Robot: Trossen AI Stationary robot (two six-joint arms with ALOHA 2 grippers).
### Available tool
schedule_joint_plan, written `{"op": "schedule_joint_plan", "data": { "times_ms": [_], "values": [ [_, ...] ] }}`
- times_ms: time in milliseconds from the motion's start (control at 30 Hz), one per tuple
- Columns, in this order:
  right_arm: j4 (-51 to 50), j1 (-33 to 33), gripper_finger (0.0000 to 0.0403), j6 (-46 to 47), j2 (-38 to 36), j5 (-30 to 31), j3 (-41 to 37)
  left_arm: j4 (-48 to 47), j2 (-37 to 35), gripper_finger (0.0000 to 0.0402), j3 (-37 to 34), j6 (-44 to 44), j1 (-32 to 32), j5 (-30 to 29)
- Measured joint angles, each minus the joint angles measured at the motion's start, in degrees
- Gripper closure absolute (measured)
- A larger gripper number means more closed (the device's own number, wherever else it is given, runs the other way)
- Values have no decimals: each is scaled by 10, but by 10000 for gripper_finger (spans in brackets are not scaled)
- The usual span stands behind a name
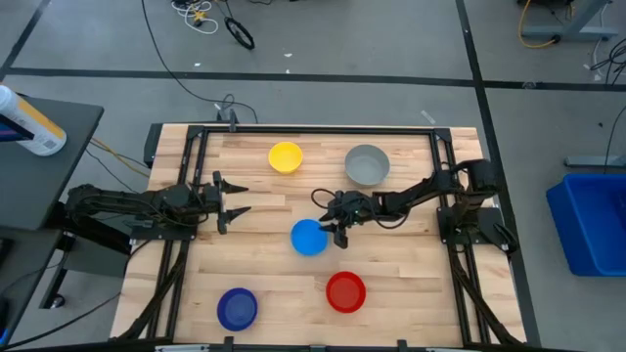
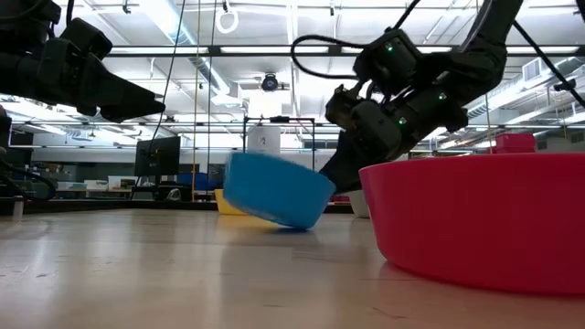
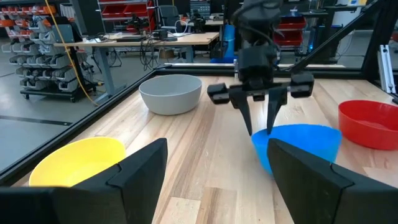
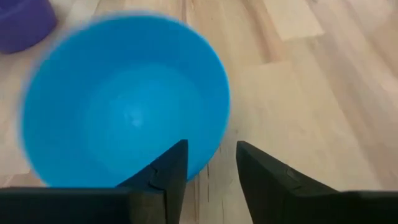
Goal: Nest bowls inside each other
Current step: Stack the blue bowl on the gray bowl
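The light blue bowl (image 1: 308, 238) sits mid-table, tipped up on the edge of its base (image 2: 294, 225). My right gripper (image 1: 331, 223) is open at its far-right rim, one finger inside the bowl and one outside. My left gripper (image 1: 235, 198) hangs open and level over the table's left side, touching nothing. The yellow bowl (image 1: 286, 156) and the grey bowl (image 1: 367, 164) stand on their bases at the far side. The red bowl (image 1: 345, 291) and the dark blue bowl (image 1: 237, 308) stand near the front edge. My right gripper straddles the light blue bowl's rim (image 4: 208, 158) on its far-right side, slanting down from the table's right. The inner finger (image 4: 166, 177) lies against the wall's inside. Bare table shows between the wall and the outer finger (image 4: 264, 177). The bowl is tilted, rim lower toward the gripper.
Black frame rails (image 1: 196, 137) run along the table's left, right and far sides. Bare wood lies between the bowls, widest at the middle left. In the low view the red bowl (image 2: 475, 219) fills the near right.
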Motion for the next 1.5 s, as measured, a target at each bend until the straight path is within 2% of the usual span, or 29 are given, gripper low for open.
{"op": "schedule_joint_plan", "data": {
  "times_ms": [100,200,300,367,533,833,1100,1367,1500],
  "values": [
    [-5,0,287,0,34,-14,25,0,0,116,0,0,0,0],
    [-11,1,328,2,58,-18,52,0,0,116,0,0,0,0],
    [-16,1,383,2,61,-22,71,-1,0,116,0,0,0,0],
    [-17,2,393,2,59,-21,77,-1,0,116,0,0,0,0],
    [-30,11,398,-13,42,-6,80,-1,0,116,0,0,0,0],
    [-95,18,401,-72,-28,132,79,-1,0,116,0,0,0,0],
    [-163,-9,401,-157,-138,238,78,-1,0,116,0,0,0,0],
    [-174,-70,401,-189,-291,302,-17,14,2,116,-7,-2,0,-6],
    [-115,-99,395,-190,-356,335,-90,15,3,116,-7,2,0,-13]
  ]
}}
